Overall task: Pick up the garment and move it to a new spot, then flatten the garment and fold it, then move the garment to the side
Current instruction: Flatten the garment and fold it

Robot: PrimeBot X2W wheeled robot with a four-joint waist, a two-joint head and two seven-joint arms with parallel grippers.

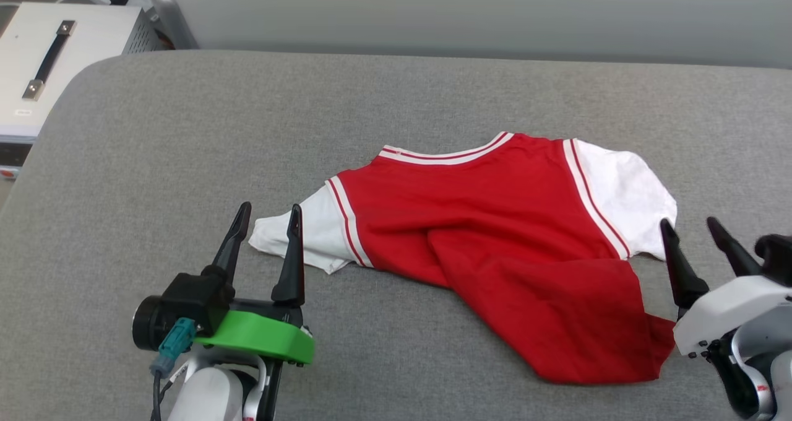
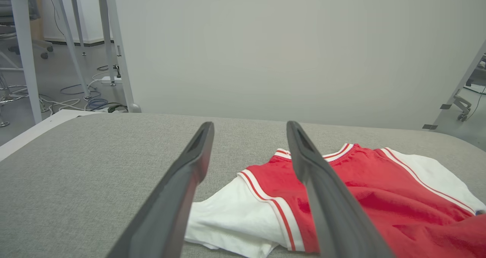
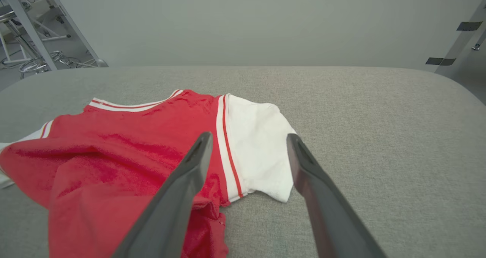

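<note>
- The grey cloth-covered worktop (image 1: pixel 185 130) takes up most of the head view, and its rounded corner is at 10 o'clock.
- The garment (image 1: pixel 495 223) lies on the worktop, just toward 3 o'clock of the middle of the head view. It is red, and its striped neck trim points to 12 o'clock. One white sleeve reaches toward 9 o'clock and the other toward 3 o'clock. The body is not flat: a rumpled fold of red cloth runs down toward 5 o'clock.
- A white case (image 1: pixel 93 49) with a black handle stands off the worktop at 10 o'clock.
- The right end effector (image 1: pixel 688 221) is at 4 o'clock, with its two dark fingers spread apart and holding nothing. Its tips are just beside the hem of the 3 o'clock sleeve. They are above the worktop and do not touch it.
- The left end effector (image 1: pixel 271 206) is at 8 o'clock, above a green collar. Its fingers are also spread apart and hold nothing. Its tips are at the end of the 9 o'clock sleeve, above it and not touching it.
</note>
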